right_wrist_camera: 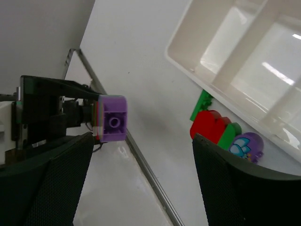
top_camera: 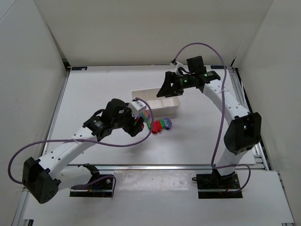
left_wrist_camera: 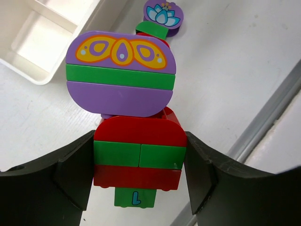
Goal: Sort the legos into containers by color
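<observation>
Legos are in two places: a joined stack (left_wrist_camera: pixel 136 117) of red, green and purple bricks is clamped between the fingers of the left hand (left_wrist_camera: pixel 139 155), and a small loose cluster (top_camera: pixel 161 125) of red, green and purple pieces lies on the table (top_camera: pixel 94 94) just in front of the white tray (top_camera: pixel 165 111); the stack's long axis runs straight out from the hand, purple end foremost, and the tray lies ahead and to the left of it in the wrist view; the right hand (right_wrist_camera: pixel 142 136) hangs spread with nothing between its fingers, near the tray's far right end; the left arm is nearer the cluster. The stack probably needs splitting before sorting; the cluster's brick count is hard to make out, and the left hand hides the tray's near corner from above.
</observation>
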Tool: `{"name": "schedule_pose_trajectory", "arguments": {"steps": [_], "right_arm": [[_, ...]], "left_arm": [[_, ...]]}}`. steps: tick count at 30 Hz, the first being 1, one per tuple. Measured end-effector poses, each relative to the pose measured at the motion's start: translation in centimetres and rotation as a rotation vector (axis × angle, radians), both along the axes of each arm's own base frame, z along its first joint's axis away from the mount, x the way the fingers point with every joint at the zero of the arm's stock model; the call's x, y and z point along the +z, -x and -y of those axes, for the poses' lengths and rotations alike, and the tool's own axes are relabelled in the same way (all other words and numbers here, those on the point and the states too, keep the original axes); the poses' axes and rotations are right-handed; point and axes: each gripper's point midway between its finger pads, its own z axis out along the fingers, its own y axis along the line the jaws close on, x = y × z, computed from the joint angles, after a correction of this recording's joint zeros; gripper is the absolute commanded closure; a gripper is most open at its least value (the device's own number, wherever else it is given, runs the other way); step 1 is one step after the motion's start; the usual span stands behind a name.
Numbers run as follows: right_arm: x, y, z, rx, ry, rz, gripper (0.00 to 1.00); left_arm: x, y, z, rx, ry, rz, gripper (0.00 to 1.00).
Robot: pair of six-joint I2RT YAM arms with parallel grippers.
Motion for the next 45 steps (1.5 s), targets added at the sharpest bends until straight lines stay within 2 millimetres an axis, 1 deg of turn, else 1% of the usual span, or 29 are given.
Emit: {"name": "schedule_pose_trajectory", "arguments": {"steps": [3,5,7,11,15,20,24,27,31,34,35,37,38,41,42,45], "right_arm": [[0.3,0.5,-2.8,0.082,-0.027,-0.014,0.16],[0.2,1.1,-3.9,0.128,-0.036,-0.03,0.17],[-0.3,2.4,-4.7,0.181,-0.045,-0.059,0.18],[-0.9,3.8,-5.0,0.264,-0.071,-0.1,0.19],[-1.2,4.5,-5.1,0.323,-0.106,-0.135,0.19],[-0.1,5.0,-5.6,0.379,-0.155,-0.129,0.18],[0.7,5.8,-6.3,0.422,-0.182,-0.122,0.18],[0.8,6.0,-6.7,0.436,-0.186,-0.119,0.19],[0.3,6.1,-7.1,0.448,-0.189,-0.138,0.2],[-0.1,6.2,-7.3,0.452,-0.188,-0.15,0.27],[-0.2,6.2,-7.3,0.453,-0.187,-0.153,0.36],[-0.4,6.1,-7.4,0.454,-0.184,-0.147,0.49],[-0.4,6.1,-7.4,0.454,-0.183,-0.146,0.66],[-0.6,5.6,-7.1,0.434,-0.177,-0.15,0.88],[-0.5,5.5,-7.0,0.431,-0.18,-0.153,1.0],[-0.4,5.2,-6.8,0.423,-0.185,-0.157,1.0]], "left_arm": [[-0.2,-0.7,0.2,-0.001,-0.018,0.022,0.9],[-0.1,-1.0,0.2,0.003,-0.022,0.035,0.9],[0.2,-1.3,0.2,0.007,-0.017,0.05,0.9],[0.7,-1.8,0.5,0.007,-0.002,0.08,0.9],[1.3,-2.1,0.8,0.005,0.013,0.104,0.9],[1.9,-2.7,1.2,0.003,0.026,0.132,0.9],[2.0,-3.1,1.5,-0.003,0.027,0.145,0.9],[2.0,-3.3,1.6,-0.004,0.024,0.149,0.9],[2.2,-3.5,1.7,-0.006,0.029,0.16,0.9],[2.3,-3.8,2.0,-0.006,0.035,0.168,0.9],[2.4,-3.8,2.0,-0.006,0.036,0.169,0.9],[2.4,-3.8,2.0,-0.006,0.036,0.17,0.9],[2.4,-3.8,2.1,-0.007,0.038,0.171,0.9],[2.4,-3.8,2.0,-0.006,0.031,0.173,0.9],[2.4,-3.8,2.0,-0.006,0.032,0.175,0.9],[2.5,-3.8,2.0,-0.005,0.033,0.177,0.9]]}}
